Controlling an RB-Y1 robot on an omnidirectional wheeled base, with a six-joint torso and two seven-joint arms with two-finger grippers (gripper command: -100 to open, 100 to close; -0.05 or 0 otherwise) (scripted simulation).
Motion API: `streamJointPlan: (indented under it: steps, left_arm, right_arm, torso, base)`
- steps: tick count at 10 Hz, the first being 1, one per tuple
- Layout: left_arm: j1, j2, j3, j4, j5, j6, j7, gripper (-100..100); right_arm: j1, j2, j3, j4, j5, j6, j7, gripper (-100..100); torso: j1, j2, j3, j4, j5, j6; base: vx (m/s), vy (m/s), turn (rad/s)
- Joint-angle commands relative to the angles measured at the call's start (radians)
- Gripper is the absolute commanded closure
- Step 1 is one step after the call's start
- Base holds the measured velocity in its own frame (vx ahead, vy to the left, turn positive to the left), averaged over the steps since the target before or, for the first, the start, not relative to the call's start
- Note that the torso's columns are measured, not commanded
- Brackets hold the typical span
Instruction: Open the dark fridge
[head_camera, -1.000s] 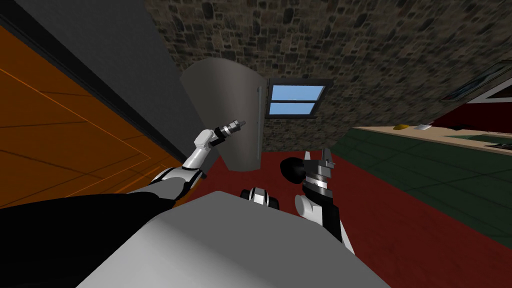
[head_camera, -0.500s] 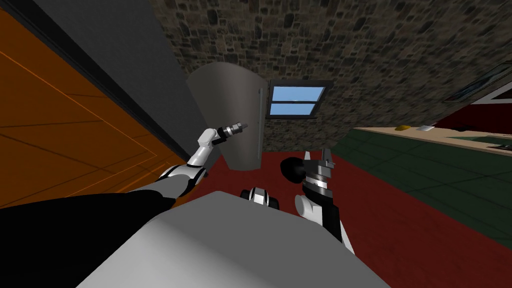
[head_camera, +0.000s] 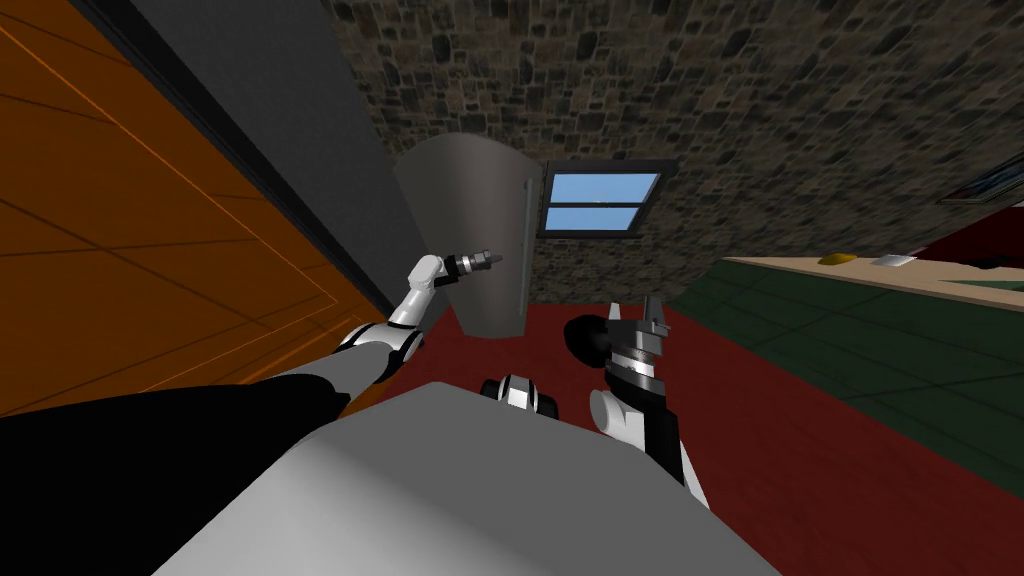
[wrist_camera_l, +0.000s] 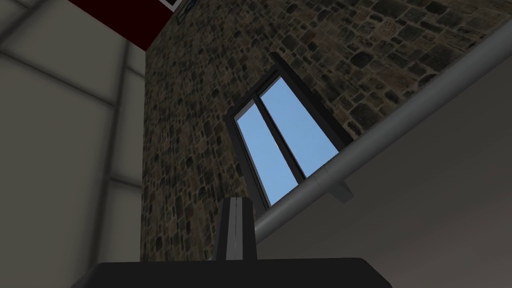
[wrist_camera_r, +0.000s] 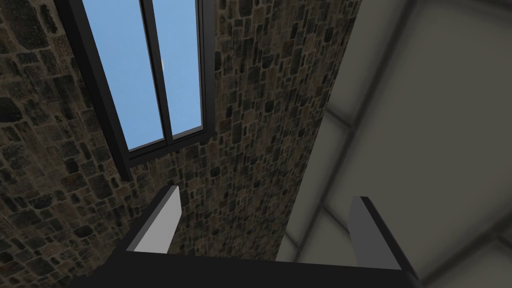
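Note:
The dark grey fridge body (head_camera: 290, 130) rises at my left. Its grey door (head_camera: 470, 240) stands swung out, with a long bar handle (head_camera: 526, 240) along its free edge. My left gripper (head_camera: 487, 259) is shut and empty, held out in front of the door's face, a little short of the handle. In the left wrist view the two fingers (wrist_camera_l: 236, 200) lie pressed together, with the bar handle (wrist_camera_l: 380, 135) running just beside them and the door's panel (wrist_camera_l: 425, 215) behind it. My right gripper (head_camera: 633, 305) is open near my chest, its fingers (wrist_camera_r: 162, 220) wide apart and nothing between them.
An orange cabinet front (head_camera: 120, 230) is at my far left beside the fridge. A green counter (head_camera: 860, 320) with a pale top runs along my right, carrying a small yellow thing (head_camera: 836, 258). A stone wall with a window (head_camera: 598, 203) lies ahead, across a red floor (head_camera: 800, 470).
The whole head view has slid: I have turned or moved, so the door and window sit further right. My left gripper stays shut before the door, reaching a little further out.

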Motion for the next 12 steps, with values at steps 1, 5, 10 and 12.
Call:
streamJointPlan:
  steps: [1,5,10,12]
  left_arm:
    - [-0.005,0.009,0.0,-0.002,-0.017,-0.007,0.011,-100]
    - [-0.015,0.029,0.001,-0.003,-0.05,-0.007,0.029,-100]
    - [-0.031,0.058,0.003,-0.004,-0.1,-0.007,0.055,-100]
    - [-0.032,0.061,0.003,-0.005,-0.104,-0.007,0.058,-100]
  right_arm:
    - [0.0,0.0,0.0,0.0,0.0,0.0,0.0,0]
    - [0.001,0.0,0.0,0.0,0.0,0.0,0.0,0]
    - [0.0,0.0,0.0,0.0,0.0,0.0,0.0,0]
    - [0.0,0.0,0.0,0.0,0.0,0.0,0.0,0]
  torso:
    - [-0.001,0.001,0.001,0.0,0.0,0.0]
    - [-0.001,0.002,0.001,0.0,0.0,0.0]
    - [0.0,0.006,0.004,0.002,0.0,0.0]
    - [-0.002,0.003,0.002,0.001,-0.001,0.0]
  base:
    - [0.112,-0.03,-0.042]
    - [0.22,-0.057,-0.032]
    - [0.223,-0.059,-0.035]
    - [0.163,-0.049,-0.023]
